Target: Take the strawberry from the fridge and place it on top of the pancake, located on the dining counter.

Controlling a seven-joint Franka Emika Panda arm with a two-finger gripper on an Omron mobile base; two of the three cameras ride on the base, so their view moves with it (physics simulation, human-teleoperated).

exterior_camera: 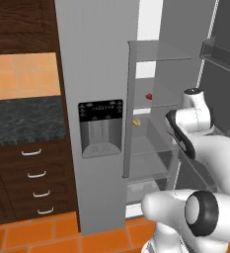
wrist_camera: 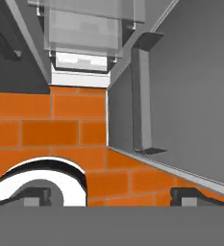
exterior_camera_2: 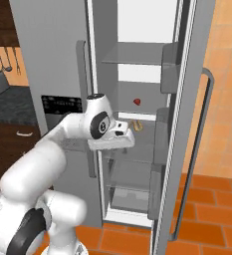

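Strawberry (exterior_camera: 148,96) sits on a glass shelf (exterior_camera: 158,105) inside the open fridge (exterior_camera: 94,74), at about 11 o'clock from the wrist. Small yellowish food item (exterior_camera: 135,121) lies one shelf lower, at about 7 o'clock from the fruit. Jaws (wrist_camera: 111,196) spread wide, holding nothing, pointing down at orange floor tiles (wrist_camera: 46,129) beside the fridge door (exterior_camera_2: 187,99).

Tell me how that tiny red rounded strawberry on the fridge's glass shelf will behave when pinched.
The tiny red rounded strawberry looks light and much smaller than the wide-open pincer, so it may slip aside. Its rounded shape on the smooth glass shelf suggests it could roll.
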